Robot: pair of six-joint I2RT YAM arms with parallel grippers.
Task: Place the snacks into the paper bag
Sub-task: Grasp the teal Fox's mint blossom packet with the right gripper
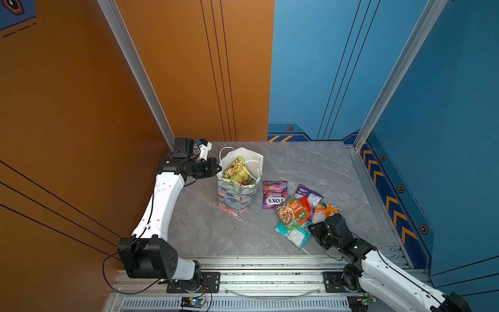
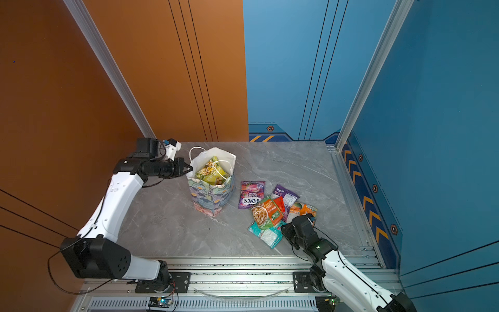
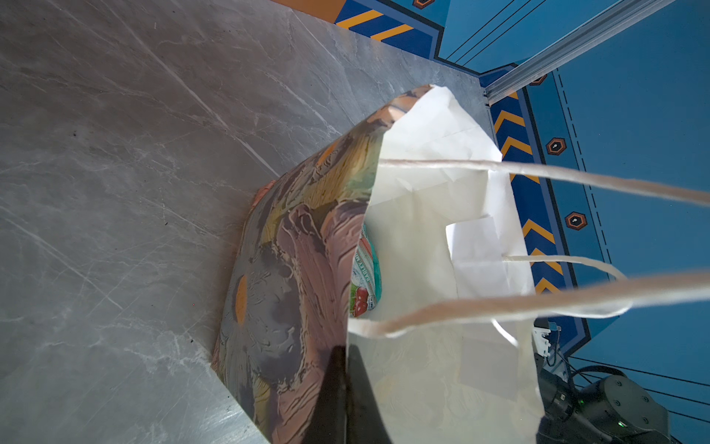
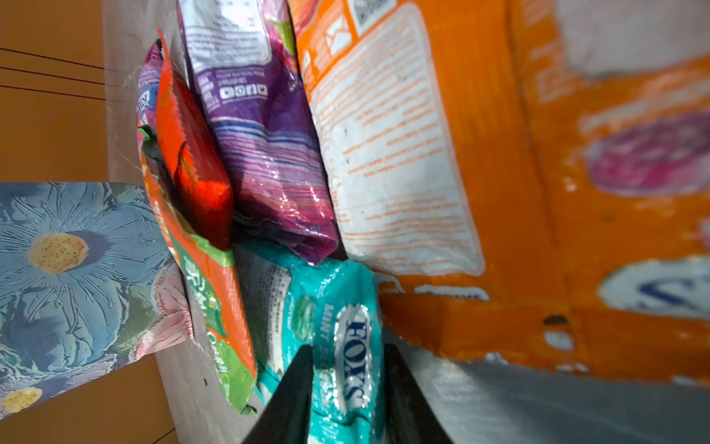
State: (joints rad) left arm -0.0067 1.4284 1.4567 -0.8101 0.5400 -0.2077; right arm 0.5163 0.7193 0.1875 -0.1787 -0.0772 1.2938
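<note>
The paper bag (image 1: 237, 194) (image 2: 213, 195) stands upright at the back left of the table, with a green-yellow packet (image 1: 237, 170) inside. My left gripper (image 1: 218, 168) (image 3: 345, 350) is shut on the bag's rim (image 3: 357, 338), one finger on the printed outside and one on the white inside. Right of the bag, several snacks lie in a heap: a purple FOX'S packet (image 1: 274, 194), a green-orange one (image 1: 293, 213), a purple one (image 1: 309, 194) and an orange one (image 1: 325, 209). My right gripper (image 1: 310, 228) (image 4: 347, 348) is closing on the teal FOX'S packet (image 1: 293, 235) (image 4: 338, 307), which bunches between the fingers.
The grey marble table (image 1: 297, 162) is walled by an orange panel (image 1: 81, 108) on the left and blue panels (image 1: 445, 135) behind and on the right. An aluminium rail (image 1: 256, 270) with both arm bases runs along the front edge. A white cord handle (image 3: 576, 180) crosses the left wrist view.
</note>
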